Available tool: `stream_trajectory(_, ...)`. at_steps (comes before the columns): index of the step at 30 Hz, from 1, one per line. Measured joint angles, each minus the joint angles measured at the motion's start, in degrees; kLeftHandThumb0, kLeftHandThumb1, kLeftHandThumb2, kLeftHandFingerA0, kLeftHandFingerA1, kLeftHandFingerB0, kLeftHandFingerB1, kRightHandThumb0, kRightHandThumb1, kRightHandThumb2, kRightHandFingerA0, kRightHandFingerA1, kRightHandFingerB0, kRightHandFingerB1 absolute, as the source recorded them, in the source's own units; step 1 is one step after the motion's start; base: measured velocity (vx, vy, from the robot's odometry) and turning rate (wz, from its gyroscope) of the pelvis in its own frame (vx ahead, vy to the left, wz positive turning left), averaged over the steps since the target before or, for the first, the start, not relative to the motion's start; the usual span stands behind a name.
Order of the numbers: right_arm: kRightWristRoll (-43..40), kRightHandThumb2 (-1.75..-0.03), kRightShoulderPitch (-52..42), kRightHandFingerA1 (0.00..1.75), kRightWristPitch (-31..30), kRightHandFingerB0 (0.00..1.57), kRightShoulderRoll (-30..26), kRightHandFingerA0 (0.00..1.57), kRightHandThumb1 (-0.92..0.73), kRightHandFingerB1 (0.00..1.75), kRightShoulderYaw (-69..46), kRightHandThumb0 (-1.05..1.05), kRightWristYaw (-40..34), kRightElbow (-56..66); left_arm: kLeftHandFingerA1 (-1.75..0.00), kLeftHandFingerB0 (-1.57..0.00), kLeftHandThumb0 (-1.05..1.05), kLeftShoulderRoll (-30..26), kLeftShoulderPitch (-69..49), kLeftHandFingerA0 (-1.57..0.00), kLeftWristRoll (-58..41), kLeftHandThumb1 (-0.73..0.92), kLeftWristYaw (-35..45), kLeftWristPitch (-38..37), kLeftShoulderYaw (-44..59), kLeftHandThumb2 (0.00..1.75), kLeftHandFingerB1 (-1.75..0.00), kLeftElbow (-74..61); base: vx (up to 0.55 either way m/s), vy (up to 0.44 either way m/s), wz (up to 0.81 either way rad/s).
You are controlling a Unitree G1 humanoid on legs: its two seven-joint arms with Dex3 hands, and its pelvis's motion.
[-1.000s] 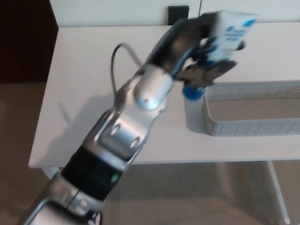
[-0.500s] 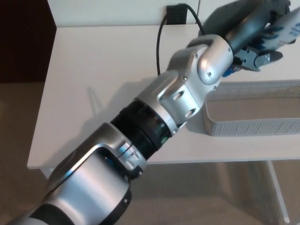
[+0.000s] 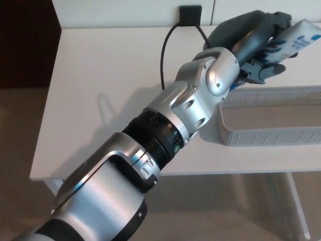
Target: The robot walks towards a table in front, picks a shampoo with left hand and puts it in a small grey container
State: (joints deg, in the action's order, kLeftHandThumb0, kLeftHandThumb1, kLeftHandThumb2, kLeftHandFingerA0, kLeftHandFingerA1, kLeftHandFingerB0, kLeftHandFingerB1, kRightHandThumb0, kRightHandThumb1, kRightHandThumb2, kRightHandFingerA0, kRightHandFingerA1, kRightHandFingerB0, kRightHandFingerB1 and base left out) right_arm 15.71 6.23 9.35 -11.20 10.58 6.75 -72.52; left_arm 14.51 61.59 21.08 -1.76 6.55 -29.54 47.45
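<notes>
Since half a second ago, left hand (image 3: 252, 39) sits slightly lower, fingers clamped on the white-and-blue shampoo tube (image 3: 301, 40), held in the air above the grey mesh container (image 3: 271, 135) on the white table (image 3: 100, 75).

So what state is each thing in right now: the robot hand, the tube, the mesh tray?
left robot hand: shut on the shampoo, raised above the table.
shampoo: held tilted in the air, not yet in the grey container.
grey container: upright on the table, nothing visible inside.
</notes>
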Motion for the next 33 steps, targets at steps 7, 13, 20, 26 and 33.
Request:
stream_trajectory(7, 0.2, -0.62, 0.3, 0.47, -0.1, 0.54, 0.1, 0.69, -0.72, 0.40, 0.6, -0.40, -0.1, 0.0, -0.54, -0.51, -0.38, 0.1, 0.0, -0.56, -1.2, 0.69, 1.6, -1.3, 1.8, 0.61, -0.36, 3.0, 0.00, 0.000, 0.00)
stream_trajectory(13, 0.2, -0.62, 0.6, 0.45, -0.1, 0.52, 0.2, 0.64, -0.72, 0.40, 0.7, -0.39, -0.1, 0.0, 0.00, 0.00, -1.02, 0.1, 0.4, 0.00, -1.7, 0.48, 6.4, -1.8, -0.1, 0.69, -0.03, 3.1, 0.00, 0.000, 0.00)
stream_trajectory(20, 0.3, -0.62, 1.3, 0.47, -0.3, 0.51, 0.3, 0.65, -0.72, 0.40, 0.8, -0.39, 0.0, 0.3, 0.00, 0.00, -1.03, 0.1, 0.8, 0.00, -0.6, 0.63, 11.5, -0.3, -4.3, 0.61, 0.00, 1.7, 0.00, 0.000, 0.00)
stream_trajectory(26, 0.4, -0.62, 1.5, 0.48, -0.6, 0.50, 0.5, 0.64, -0.72, 0.40, 1.1, -0.39, 0.0, 0.6, 0.00, 0.00, -1.05, 0.1, 0.8, 0.00, 0.4, 0.64, 13.9, 0.4, -5.0, 0.59, 0.00, -0.3, 0.00, 0.000, 0.00)
stream_trajectory(33, 0.5, -0.61, 1.6, 0.47, -0.8, 0.50, 0.5, 0.64, -0.72, 0.40, 1.0, -0.40, 0.1, 0.7, 0.00, 0.00, -1.05, 0.0, 0.8, 0.00, 0.7, 0.50, 16.0, 1.1, -4.8, 0.83, 0.00, -2.0, 0.00, 0.000, 0.00)
